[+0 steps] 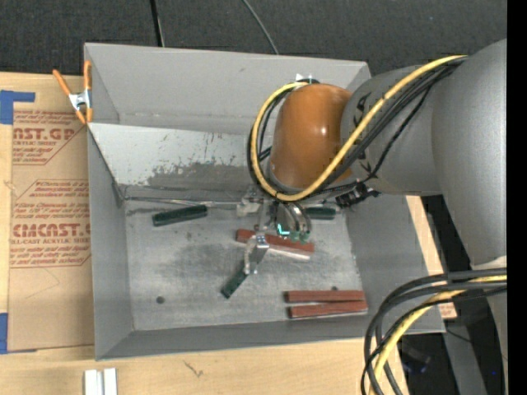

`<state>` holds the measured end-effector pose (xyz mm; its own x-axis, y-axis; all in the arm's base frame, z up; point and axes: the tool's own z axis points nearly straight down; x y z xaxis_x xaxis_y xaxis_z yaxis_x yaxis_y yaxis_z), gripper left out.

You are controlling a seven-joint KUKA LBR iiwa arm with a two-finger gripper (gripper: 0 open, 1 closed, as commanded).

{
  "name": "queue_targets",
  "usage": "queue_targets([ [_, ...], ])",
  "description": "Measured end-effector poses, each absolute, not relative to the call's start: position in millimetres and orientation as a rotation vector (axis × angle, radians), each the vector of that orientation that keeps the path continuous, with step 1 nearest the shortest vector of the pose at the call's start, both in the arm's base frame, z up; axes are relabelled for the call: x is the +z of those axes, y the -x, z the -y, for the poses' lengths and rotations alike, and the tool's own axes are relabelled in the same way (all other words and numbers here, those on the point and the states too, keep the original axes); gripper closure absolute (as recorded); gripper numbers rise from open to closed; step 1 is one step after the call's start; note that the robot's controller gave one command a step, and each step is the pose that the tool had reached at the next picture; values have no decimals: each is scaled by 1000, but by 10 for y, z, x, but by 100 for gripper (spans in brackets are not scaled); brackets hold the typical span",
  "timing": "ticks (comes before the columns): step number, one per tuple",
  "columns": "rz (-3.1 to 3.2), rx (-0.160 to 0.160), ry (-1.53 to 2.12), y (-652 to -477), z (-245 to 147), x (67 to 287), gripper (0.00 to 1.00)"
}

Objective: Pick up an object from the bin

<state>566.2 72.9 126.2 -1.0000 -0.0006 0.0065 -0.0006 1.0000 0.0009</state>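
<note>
Scuffed grey bin (165, 278) on wooden table (247, 373)

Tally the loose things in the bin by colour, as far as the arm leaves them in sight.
Green sticks: 3, one half hidden by the arm
Red-brown bars: 3, one beneath the claw
Total: 6

A green-handled tool (179, 215) is lying flat at the left, running nearly sideways across the view. Well apart from it, at the lower right, an upper red-brown bar (325, 296) and a lower red-brown bar (327, 309) are lying side by side, about touching. Between these and the tool, a slim green-tipped piece (234, 285) is lying slantwise, its tip pointing lower left.
</note>
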Motion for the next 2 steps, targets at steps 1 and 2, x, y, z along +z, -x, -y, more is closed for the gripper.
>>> queue_targets([
  [1,3142,-2,0,-5682,-727,1304,0],
  [2,3128,0,-572,-5179,-696,817,100],
])
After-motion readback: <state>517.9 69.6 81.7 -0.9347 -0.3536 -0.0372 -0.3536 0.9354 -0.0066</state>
